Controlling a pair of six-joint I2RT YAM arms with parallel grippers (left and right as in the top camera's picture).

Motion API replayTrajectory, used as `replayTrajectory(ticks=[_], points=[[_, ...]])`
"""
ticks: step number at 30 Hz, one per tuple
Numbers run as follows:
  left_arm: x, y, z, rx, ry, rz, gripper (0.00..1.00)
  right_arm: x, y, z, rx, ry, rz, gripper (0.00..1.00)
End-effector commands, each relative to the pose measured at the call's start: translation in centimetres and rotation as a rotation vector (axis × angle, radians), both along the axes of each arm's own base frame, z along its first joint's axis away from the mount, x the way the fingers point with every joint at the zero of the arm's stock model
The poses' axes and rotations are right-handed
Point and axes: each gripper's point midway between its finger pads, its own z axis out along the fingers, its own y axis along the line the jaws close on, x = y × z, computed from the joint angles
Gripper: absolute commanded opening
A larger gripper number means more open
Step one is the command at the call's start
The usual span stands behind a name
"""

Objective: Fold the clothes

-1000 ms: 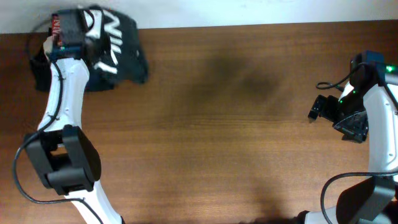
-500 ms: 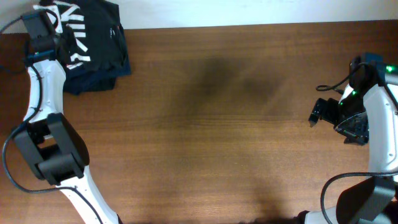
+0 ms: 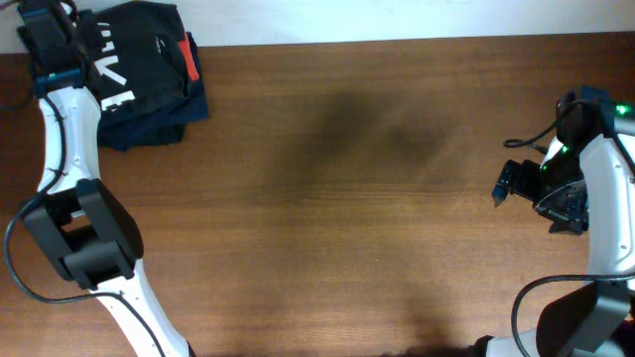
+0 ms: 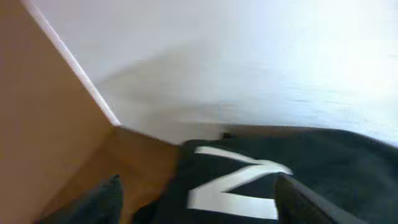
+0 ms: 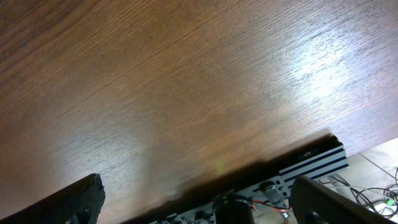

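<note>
The clothes, a black T-shirt [image 3: 139, 55] with white block letters, lie folded at the table's back left corner on top of a pile. My left gripper [image 3: 62, 28] hovers at the shirt's left edge. In the left wrist view its two fingers [image 4: 99, 202] stand wide apart, open, with the shirt [image 4: 323, 162] and a white letter [image 4: 236, 183] lying beneath and between them. My right gripper [image 3: 508, 180] is far off at the right side of the table, open and holding nothing, with its fingertips [image 5: 78, 199] over the bare wood.
Dark navy folded garments [image 3: 149, 124] lie under the black shirt, and a red-orange strip [image 3: 189, 55] shows at its right edge. A white wall [image 4: 249, 56] rises just behind the pile. The table's front edge and a metal rail [image 5: 311, 165] show at the bottom of the right wrist view.
My left gripper carried the black shirt leftward onto the corner pile, then opened and let go of it. The right arm has stayed where it was.
</note>
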Motion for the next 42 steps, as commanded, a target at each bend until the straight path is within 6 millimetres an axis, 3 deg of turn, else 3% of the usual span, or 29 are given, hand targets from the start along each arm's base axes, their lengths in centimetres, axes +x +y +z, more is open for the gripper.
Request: replayTrajectory(ticks=[1, 3, 6, 8, 9, 10, 13, 14, 15, 18, 19, 21, 23, 27, 29, 32, 34, 38, 42], points=[[1.8, -3.2, -1.4, -0.065, -0.008, -0.173, 0.25, 0.2, -0.2, 0.6, -0.012, -0.021, 0.001, 0.99], [2.4, -3.0, -6.4, -0.096, 0.070, -0.169, 0.08, 0.2, -0.2, 0.6, -0.012, -0.022, 0.001, 0.99], [2.0, -3.2, -14.5, -0.152, 0.224, -0.163, 0.11, 0.2, -0.2, 0.6, -0.012, -0.022, 0.001, 0.99], [1.2, -3.4, -17.3, -0.179, 0.298, -0.159, 0.15, 0.2, -0.2, 0.6, -0.012, -0.021, 0.001, 0.99], [1.1, -3.4, -17.4, -0.181, 0.304, -0.159, 0.16, 0.2, -0.2, 0.6, -0.012, -0.021, 0.002, 0.99], [1.1, -3.4, -16.6, -0.176, 0.291, -0.160, 0.20, 0.2, -0.2, 0.6, -0.011, -0.021, 0.001, 0.99], [1.6, -3.4, -7.5, -0.124, 0.150, -0.168, 0.47, 0.0, -0.2, 0.6, -0.009, -0.012, 0.001, 0.99], [1.3, -3.7, -3.4, -0.102, 0.089, -0.173, 0.76, -0.2, -0.1, 0.7, -0.007, -0.006, 0.001, 0.99], [0.9, -3.9, -1.3, -0.092, 0.061, -0.176, 0.99, -0.4, -0.1, 0.8, -0.006, -0.001, 0.001, 0.99], [-2.6, -5.3, 7.8, -0.062, -0.024, -0.186, 0.99, -0.7, 0.1, 2.5, -0.011, -0.020, 0.001, 0.99], [-4.5, -5.9, 11.0, -0.054, -0.048, -0.191, 0.99, -0.8, 0.1, 4.2, -0.027, -0.070, -0.008, 0.99], [-7.8, -7.2, 14.8, -0.050, -0.063, -0.201, 0.99, -0.6, 0.5, 7.2, -0.036, -0.199, -0.023, 0.99], [-12.6, -9.0, 17.7, -0.117, -0.047, -0.193, 0.99, -1.3, 2.0, 11.4, -0.021, -0.406, -0.014, 0.99], [-19.5, -14.0, 19.1, -0.241, 0.038, -0.353, 0.99, -6.5, 3.6, 16.3, -0.093, -0.640, -0.002, 0.99], [-22.6, -15.1, 17.9, -0.292, 0.129, -0.362, 0.99, -8.9, 4.1, 18.0, -0.135, -0.741, 0.000, 0.99], [-25.5, -15.9, 15.3, -0.348, 0.267, -0.349, 0.99, -12.0, 4.0, 19.5, -0.222, -0.841, -0.013, 0.99], [-27.9, -18.1, 14.2, -0.338, 0.366, -0.479, 0.99, -13.4, 4.0, 20.0, -0.261, -0.884, -0.022, 0.99], [-30.1, -19.5, 16.3, -0.307, 0.313, -0.548, 0.99, -13.6, 4.0, 20.1, -0.265, -0.893, -0.022, 0.99], [-30.2, -19.5, 16.6, -0.301, 0.303, -0.547, 0.99, -13.7, 3.9, 20.0, -0.271, -0.888, -0.025, 0.99]])
